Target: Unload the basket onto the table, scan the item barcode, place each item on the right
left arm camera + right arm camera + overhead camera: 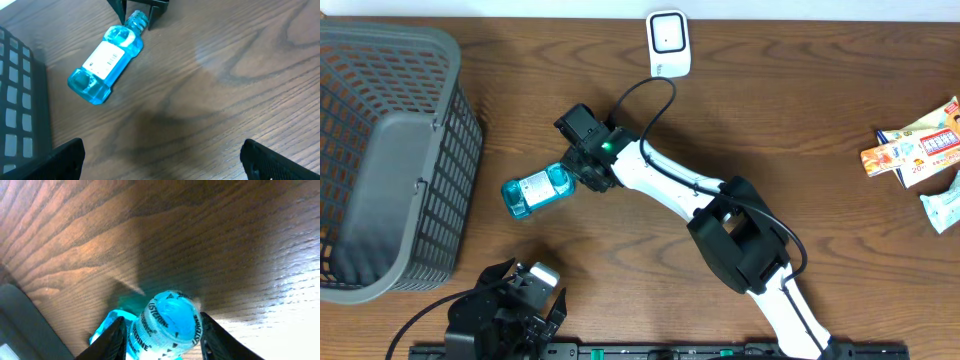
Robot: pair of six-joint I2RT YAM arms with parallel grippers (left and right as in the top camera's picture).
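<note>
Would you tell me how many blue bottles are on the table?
1: the blue bottle lies on its side beside the basket, cap inside the right gripper. No other shows.

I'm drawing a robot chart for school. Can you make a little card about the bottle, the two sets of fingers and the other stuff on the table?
Item: blue bottle, lying on its side on the table
Right fingers: on either side of the bottle's cap; cannot tell if they are squeezing
Left fingers: wide open, holding nothing
Scanner: white, at the far edge, away from the bottle
Basket: grey, left of the bottle
Snack packets: far right
</note>
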